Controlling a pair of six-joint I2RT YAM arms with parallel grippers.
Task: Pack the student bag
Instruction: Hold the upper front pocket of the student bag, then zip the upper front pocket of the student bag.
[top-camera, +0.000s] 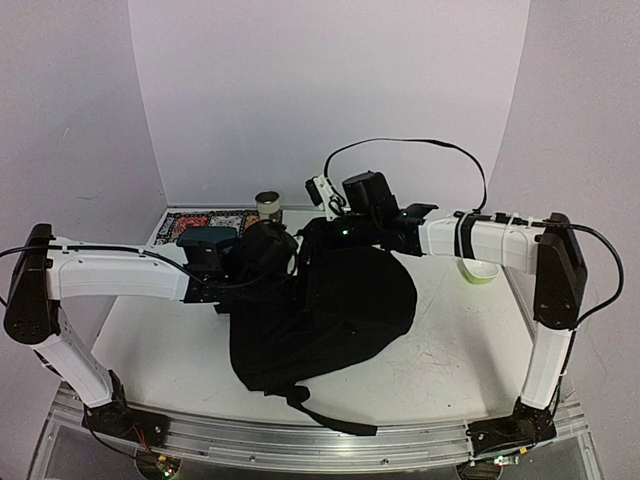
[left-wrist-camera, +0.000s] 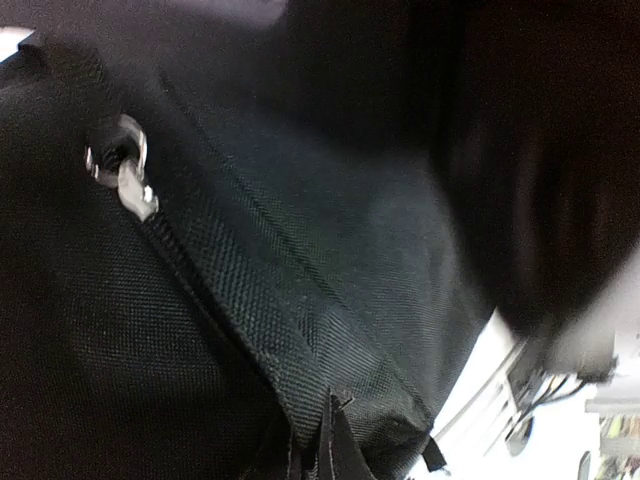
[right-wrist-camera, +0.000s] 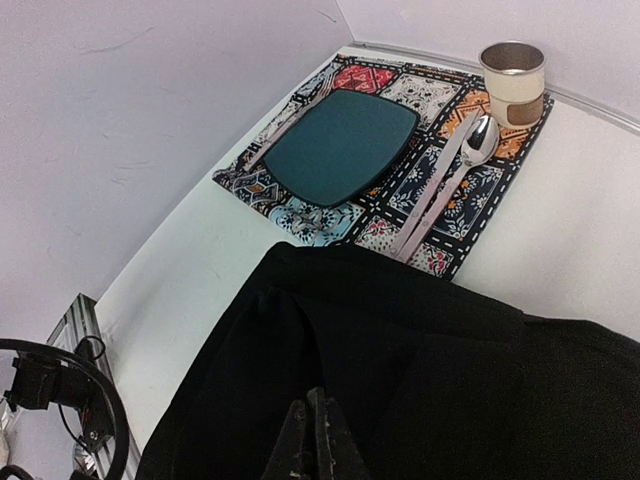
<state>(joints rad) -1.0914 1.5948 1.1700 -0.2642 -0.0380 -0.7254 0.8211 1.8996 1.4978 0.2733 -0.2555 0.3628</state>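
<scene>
Pale lilac walls curve round a white table (top-camera: 160, 350), and the student bag (top-camera: 330, 310), a large floppy black fabric backpack, lies slumped across its middle. We see bare surface to the bag's near left and near right. One shoulder strap (top-camera: 330, 415) trails toward the metal rail at the near edge. A patterned patchwork placemat (right-wrist-camera: 440, 190) fills the far left corner, close to the wall. A small pale green bowl (top-camera: 482, 272) sits toward the right edge, partly behind the right forearm.

Both arms reach in to the bag's far upper edge. The left gripper (top-camera: 268, 250) is buried against the fabric there. Its jaws are together, but we cannot tell whether cloth is caught between them. Its wrist view shows mostly close woven black cloth, a seam and a silver metal zipper pull (left-wrist-camera: 130, 175), which the overhead view does not show.

The right gripper (right-wrist-camera: 312, 400) has its jaws pressed tight on a raised fold of the bag. Its wrist view lays out what the left arm partly hides from above: a dark teal rounded plate (right-wrist-camera: 340, 145), a steel spoon (right-wrist-camera: 470, 145) to one side of it, and a metal cup with a tan band (right-wrist-camera: 513, 82) at the mat's corner.
</scene>
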